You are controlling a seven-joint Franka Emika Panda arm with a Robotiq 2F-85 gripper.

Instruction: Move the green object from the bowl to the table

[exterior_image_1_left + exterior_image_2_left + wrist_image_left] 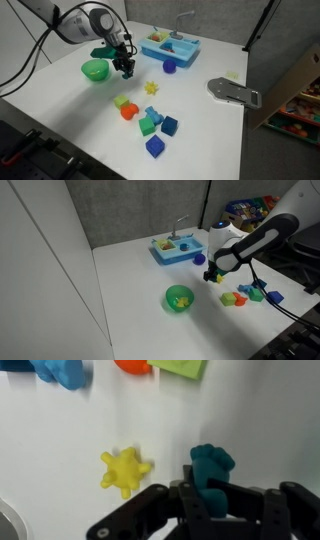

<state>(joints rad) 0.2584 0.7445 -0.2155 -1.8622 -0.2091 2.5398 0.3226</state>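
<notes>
The green object (210,468) is a dark teal toy piece held between my gripper's fingers (212,500) in the wrist view. In both exterior views my gripper (124,66) (214,275) hangs just above the white table (200,115) (150,320), to the side of the bright green bowl (95,70) (178,298). The bowl stands on the table and holds a small yellowish piece (181,302). The teal piece is hard to make out in the exterior views.
A yellow star-shaped toy (124,470) (151,88) lies on the table beside my gripper. A cluster of coloured blocks (145,120) (250,295) lies nearby. A light blue tray with a tap (170,45) (177,248) and a purple piece (169,67) stand behind. A grey tool (235,92) lies near the edge.
</notes>
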